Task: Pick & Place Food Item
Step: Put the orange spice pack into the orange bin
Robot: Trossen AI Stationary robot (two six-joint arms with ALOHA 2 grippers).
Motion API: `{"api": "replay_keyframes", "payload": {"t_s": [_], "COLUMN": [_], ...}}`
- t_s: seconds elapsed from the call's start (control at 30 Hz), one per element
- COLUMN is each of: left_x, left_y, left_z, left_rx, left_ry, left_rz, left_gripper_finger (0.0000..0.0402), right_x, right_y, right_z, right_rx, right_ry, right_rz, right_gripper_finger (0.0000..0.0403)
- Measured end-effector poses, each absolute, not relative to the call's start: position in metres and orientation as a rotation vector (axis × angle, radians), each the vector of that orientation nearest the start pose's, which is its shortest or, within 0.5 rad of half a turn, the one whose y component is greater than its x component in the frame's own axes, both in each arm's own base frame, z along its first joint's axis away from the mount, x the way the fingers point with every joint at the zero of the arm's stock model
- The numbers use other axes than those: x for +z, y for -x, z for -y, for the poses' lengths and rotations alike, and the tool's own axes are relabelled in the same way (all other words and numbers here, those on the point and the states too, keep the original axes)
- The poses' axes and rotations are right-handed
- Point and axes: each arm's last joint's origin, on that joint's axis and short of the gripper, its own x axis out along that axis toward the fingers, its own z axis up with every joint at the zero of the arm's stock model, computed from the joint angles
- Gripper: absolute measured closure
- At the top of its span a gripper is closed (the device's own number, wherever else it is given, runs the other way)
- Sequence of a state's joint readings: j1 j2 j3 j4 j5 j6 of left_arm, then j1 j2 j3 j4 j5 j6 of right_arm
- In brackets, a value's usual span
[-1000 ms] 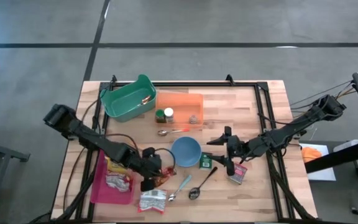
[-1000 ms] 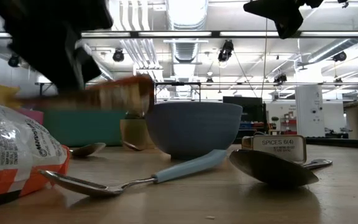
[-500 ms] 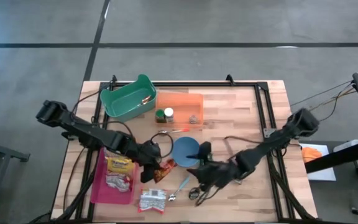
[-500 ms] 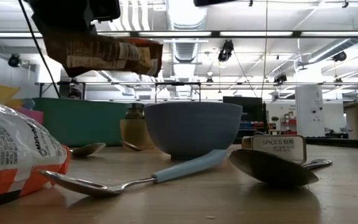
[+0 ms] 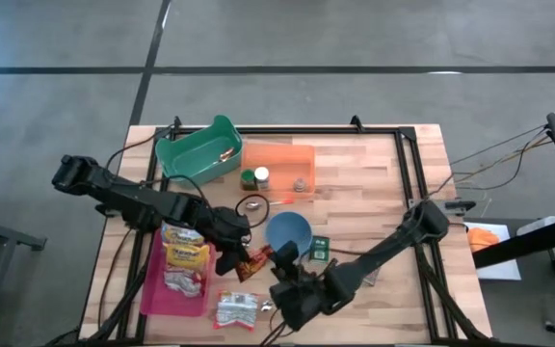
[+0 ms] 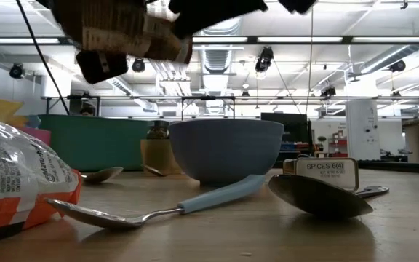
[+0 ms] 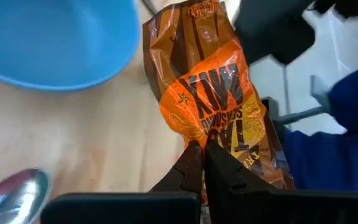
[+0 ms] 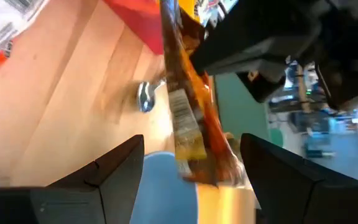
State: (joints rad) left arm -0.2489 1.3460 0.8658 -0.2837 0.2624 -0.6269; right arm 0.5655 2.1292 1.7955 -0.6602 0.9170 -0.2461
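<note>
From above I see a wooden table (image 5: 374, 164) on a grey floor, crowded with a green bin (image 5: 196, 154), an orange tray (image 5: 277, 159), a blue bowl (image 5: 288, 234), a red bin holding packets, spoons and a spice box (image 5: 319, 249). My left gripper (image 5: 231, 258) is clamped on an orange snack bag (image 5: 251, 260) held just beside the bowl, and my right gripper (image 5: 282, 294) sits very near it, close to the table's front edge. At table height the bag (image 6: 126, 33) hangs in the air above the bowl (image 6: 225, 149), with dark arm parts crowding round it. In the left wrist view the fingers (image 7: 188, 168) are pinched shut on the bag's lower edge (image 7: 219, 106) only (a thin hold, I judge), so a tug could slip it free. In the right wrist view my fingers (image 8: 110, 171) stand wide apart with nothing between them, the bag (image 8: 188, 106) hanging ahead. I worry about the two arms colliding, this close together, or about the bag dropping into the bowl or onto the spoons if the left hand lets go before the right has closed.
</note>
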Motion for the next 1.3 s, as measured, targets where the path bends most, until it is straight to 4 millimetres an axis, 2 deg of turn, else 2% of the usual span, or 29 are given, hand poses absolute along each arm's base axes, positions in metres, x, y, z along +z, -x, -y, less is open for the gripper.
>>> {"api": "replay_keyframes", "payload": {"t_s": [0.27, 0.43, 0.53, 0.8, 1.1, 1.3], "left_x": [0.241, 0.242, 0.242, 0.243, 0.246, 0.263], "left_y": [-0.267, -0.268, -0.268, -0.268, -0.268, -0.263], "left_z": [0.078, 0.079, 0.079, 0.079, 0.08, 0.077], "left_rx": [-0.321, -0.359, -0.366, -0.372, -0.393, -0.395], "left_ry": [0.612, 0.623, 0.624, 0.622, 0.6, 0.541], "left_rz": [-0.857, -0.858, -0.855, -0.849, -0.813, -0.712], "left_gripper_finger": [0.0401, 0.0401, 0.0401, 0.0401, 0.0396, 0.0335], "right_x": [0.233, 0.228, 0.227, 0.232, 0.238, 0.239], "right_y": [-0.419, -0.422, -0.423, -0.421, -0.418, -0.416], "right_z": [-0.236, -0.238, -0.238, -0.237, -0.236, -0.238], "right_rx": [-0.311, -0.353, -0.37, -0.365, -0.328, -0.314], "right_ry": [0.967, 1.027, 1.042, 1.032, 0.987, 0.982], "right_rz": [-0.801, -0.826, -0.825, -0.823, -0.829, -0.83], "right_gripper_finger": [0.0138, 0.0152, 0.0191, 0.0338, 0.0339, 0.0341]}}
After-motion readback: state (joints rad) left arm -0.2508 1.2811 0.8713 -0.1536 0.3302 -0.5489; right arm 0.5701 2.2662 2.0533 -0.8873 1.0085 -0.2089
